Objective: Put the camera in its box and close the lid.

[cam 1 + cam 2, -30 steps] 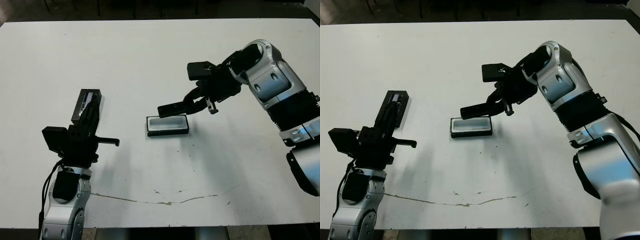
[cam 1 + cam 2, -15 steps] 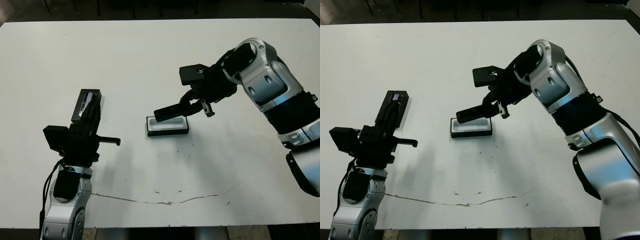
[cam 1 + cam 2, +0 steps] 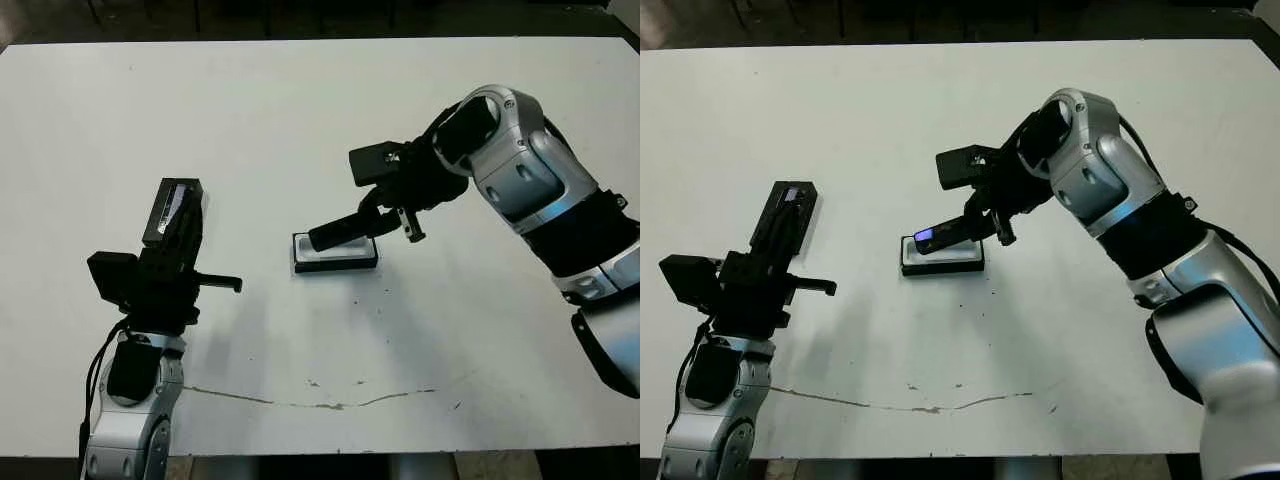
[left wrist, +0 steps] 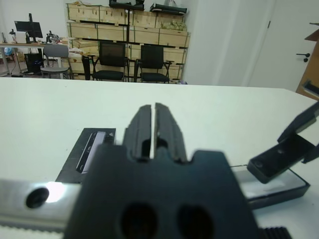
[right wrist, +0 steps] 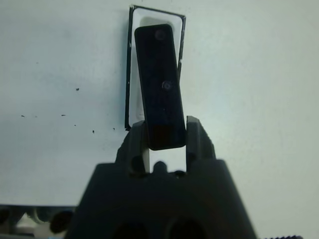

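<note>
Right wrist view: my right jaws grip the camera (image 5: 158, 84) by one end, angled over the box (image 5: 133, 64); next, level, lower, release.

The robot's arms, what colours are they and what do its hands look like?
Both arms have shiny silver-grey shells with black joints. Each ends in a blocky black gripper, the left gripper and the right gripper, with two flat black fingers. A black cable runs along the left forearm.
</note>
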You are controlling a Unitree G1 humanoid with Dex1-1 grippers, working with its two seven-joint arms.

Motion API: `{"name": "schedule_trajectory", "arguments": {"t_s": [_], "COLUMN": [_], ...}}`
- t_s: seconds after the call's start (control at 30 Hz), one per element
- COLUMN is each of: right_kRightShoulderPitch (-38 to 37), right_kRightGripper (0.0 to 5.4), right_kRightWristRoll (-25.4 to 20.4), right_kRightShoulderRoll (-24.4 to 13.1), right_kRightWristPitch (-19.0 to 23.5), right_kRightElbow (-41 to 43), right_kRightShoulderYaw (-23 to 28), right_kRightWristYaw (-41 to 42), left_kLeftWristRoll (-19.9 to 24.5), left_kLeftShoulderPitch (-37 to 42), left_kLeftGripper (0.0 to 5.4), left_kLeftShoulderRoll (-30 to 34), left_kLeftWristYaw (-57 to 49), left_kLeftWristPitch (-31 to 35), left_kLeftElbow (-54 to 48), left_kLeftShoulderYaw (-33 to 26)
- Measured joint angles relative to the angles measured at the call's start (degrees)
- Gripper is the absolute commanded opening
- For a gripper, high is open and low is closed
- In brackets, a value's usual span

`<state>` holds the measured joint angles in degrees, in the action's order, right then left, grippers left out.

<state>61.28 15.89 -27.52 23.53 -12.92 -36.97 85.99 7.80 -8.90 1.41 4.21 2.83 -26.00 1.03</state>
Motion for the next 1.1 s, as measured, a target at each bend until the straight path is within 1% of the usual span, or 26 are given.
{"name": "schedule_trajectory", "arguments": {"t_s": [0.23,0.47,0.93,1.1], "right_kRightShoulderPitch": [-0.05,-0.53,-1.00,-1.14], "right_kRightGripper": [0.52,0.52,0.52,0.52], "right_kRightWristRoll": [0.86,1.63,4.02,4.20], "right_kRightShoulderRoll": [-0.02,-0.26,0.13,0.49], "right_kRightWristPitch": [-0.60,-2.15,-1.81,-1.37], "right_kRightElbow": [0.00,0.56,1.13,0.77], "right_kRightShoulderYaw": [-0.25,-0.39,-1.21,-1.21], "right_kRightWristYaw": [0.00,-0.05,-1.06,-1.12], "left_kLeftWristRoll": [-0.05,-0.09,0.01,0.03], "left_kLeftShoulderPitch": [-0.12,-0.15,-1.42,-1.45], "left_kLeftGripper": [0.00,0.00,0.00,0.00], "left_kLeftShoulderRoll": [-0.05,-0.08,-0.30,-0.30], "left_kLeftWristYaw": [-0.20,-0.26,-0.49,-0.45], "left_kLeftWristPitch": [-0.13,-0.38,-0.39,-0.96], "left_kLeftElbow": [0.01,0.06,0.05,0.14], "left_kLeftShoulderYaw": [0.30,0.48,0.70,0.73]}}
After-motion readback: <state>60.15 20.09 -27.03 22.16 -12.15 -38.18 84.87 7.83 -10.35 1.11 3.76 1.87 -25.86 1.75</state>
